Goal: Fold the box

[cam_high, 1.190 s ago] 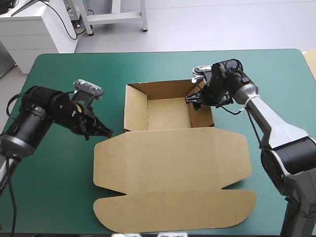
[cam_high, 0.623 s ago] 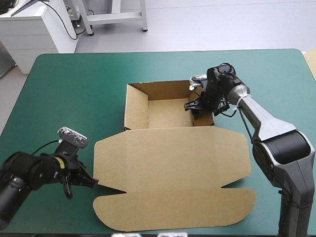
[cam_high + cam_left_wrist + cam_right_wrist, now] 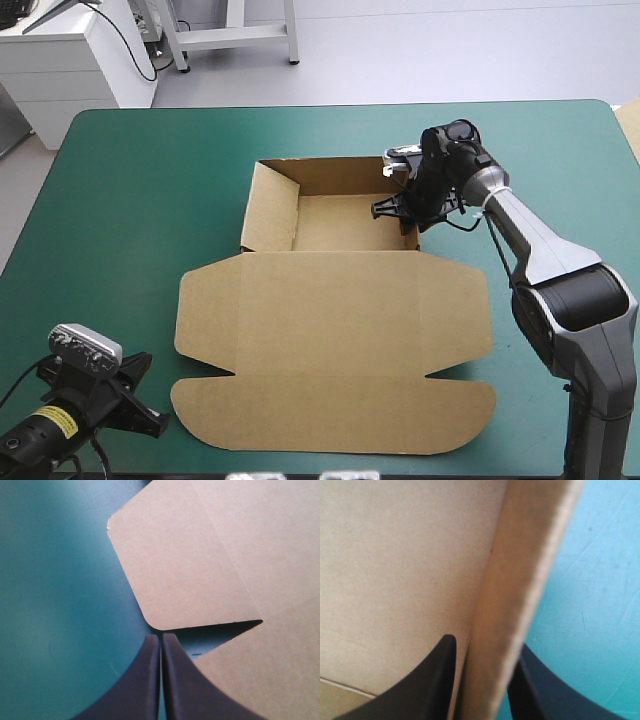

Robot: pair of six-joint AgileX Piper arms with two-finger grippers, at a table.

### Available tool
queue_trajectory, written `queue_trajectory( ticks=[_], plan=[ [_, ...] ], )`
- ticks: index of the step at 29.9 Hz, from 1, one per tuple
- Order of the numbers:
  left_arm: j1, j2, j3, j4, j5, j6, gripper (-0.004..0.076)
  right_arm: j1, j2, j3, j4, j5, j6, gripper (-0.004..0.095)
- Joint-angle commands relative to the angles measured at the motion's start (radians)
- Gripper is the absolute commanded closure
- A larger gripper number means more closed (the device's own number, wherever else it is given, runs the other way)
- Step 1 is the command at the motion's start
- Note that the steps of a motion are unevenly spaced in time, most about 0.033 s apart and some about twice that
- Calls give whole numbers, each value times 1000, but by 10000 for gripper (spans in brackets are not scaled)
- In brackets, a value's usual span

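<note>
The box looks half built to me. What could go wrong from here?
The right end effector is shut on the right wall of the box; a pull could crease it or drag the whole box. The left wall leans outward, unheld, and may flop flat. The left end effector, shut beside a rounded flap of the lid, might shove the lid rather than lift it.

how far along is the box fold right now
Done: the box stands as an open tray, walls raised. In hand: the right tool is shut on its right wall. To do: the lid lies flat; the left tool, shut, sits beside its left edge, holding nothing.
</note>
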Motion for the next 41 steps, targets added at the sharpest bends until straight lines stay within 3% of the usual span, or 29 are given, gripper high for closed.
queue_trajectory(
  ticks=[1, 16, 18, 21, 25, 28, 41],
  plan=[
    [1, 1, -22, -6, -68, -10, 731, 2, -75, -79, 3, 14, 3, 929],
    [1, 1, -22, -9, -64, -8, 731, 0, -103, -119, -45, 14, -20, 899],
    [1, 1, -22, -9, -64, -8, 731, 0, -103, -119, -41, 14, -41, 829],
    [1, 1, -22, -9, -64, -8, 731, 0, -103, -119, -33, 14, -28, 632],
    [1, 1, -22, -9, -64, -8, 731, 0, -103, -119, -39, 14, -28, 215],
    [1, 1, -22, -9, -67, -8, 731, 0, -103, -125, -86, 14, -7, 25],
    [1, 1, -22, -9, -69, -8, 731, 0, -172, -202, -86, 14, 44, 3]
  ],
)
